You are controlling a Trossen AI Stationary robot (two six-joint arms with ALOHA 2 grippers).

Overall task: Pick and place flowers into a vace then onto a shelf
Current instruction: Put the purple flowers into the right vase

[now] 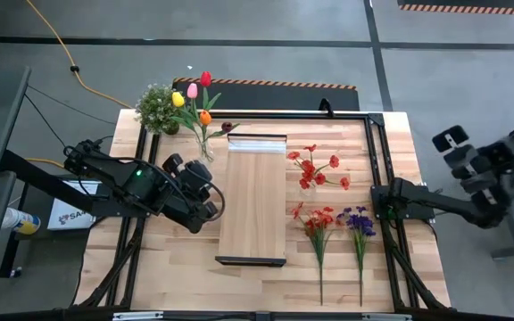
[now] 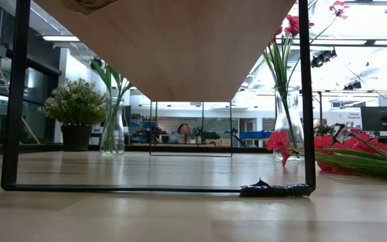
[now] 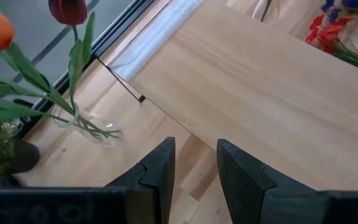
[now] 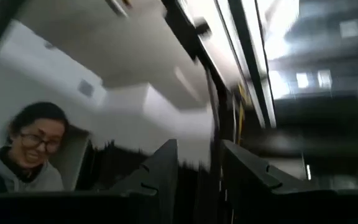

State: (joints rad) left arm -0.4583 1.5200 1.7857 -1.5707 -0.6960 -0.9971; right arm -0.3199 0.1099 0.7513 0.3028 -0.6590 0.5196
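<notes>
Shelf [image 1: 252, 201]: lies mid-counter, bare; vase placement pending.
Tulips [image 1: 194, 100]: already in vase [image 3: 95, 129], left of shelf.
Loose flowers [image 1: 328, 218]: right of shelf, unvased.
Left claw [image 3: 194, 165]: slightly parted, empty, beside shelf.
Right claw [image 4: 197, 168]: slightly parted, empty, off-counter.

my planked wooden table [image 1: 391, 267] is carrying the shelf [image 1: 252, 201] at its centre. a potted plant [image 1: 158, 109] and a glass vase of tulips [image 1: 200, 111] are standing toward eleven o'clock; loose flowers [image 1: 328, 218] are lying toward three and four o'clock.
</notes>
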